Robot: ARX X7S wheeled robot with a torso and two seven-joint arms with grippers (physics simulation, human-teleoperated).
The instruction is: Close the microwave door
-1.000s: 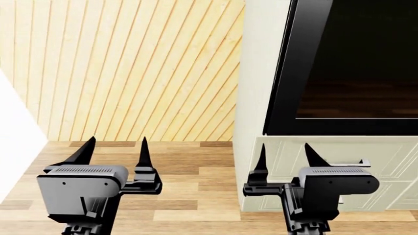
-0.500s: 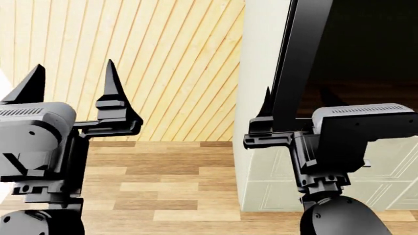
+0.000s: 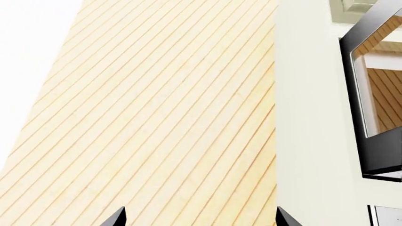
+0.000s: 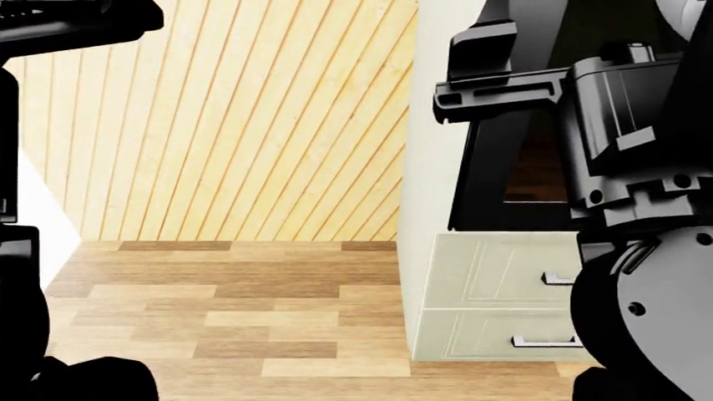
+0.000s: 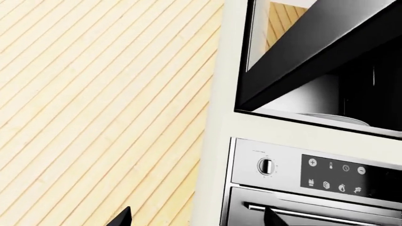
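Note:
The microwave door [image 5: 314, 42] is a black frame with a glass pane, and it stands swung open from the white cabinet column. Behind it the microwave cavity [image 5: 326, 101] shows a pale plate. The left wrist view catches the same open door [image 3: 377, 94] at its far side. My right gripper [image 5: 197, 219] is open and empty, below the door and level with the oven front. My left gripper [image 3: 201, 219] is open and empty too, facing the slatted wooden wall. In the head view both arms are raised; the right arm [image 4: 624, 134] fills the right side.
A steel oven with a knob [image 5: 267, 165], a dark control panel [image 5: 333, 174] and a bar handle [image 5: 308, 214] sits under the microwave. Cream drawers [image 4: 502, 288] lie lower. A slatted wooden wall [image 4: 245, 125] and wood floor [image 4: 223, 309] lie to the left.
Both arms have risen steeply in the head view, from near the floor to the top of the frame. The fingertips have passed out of that view.

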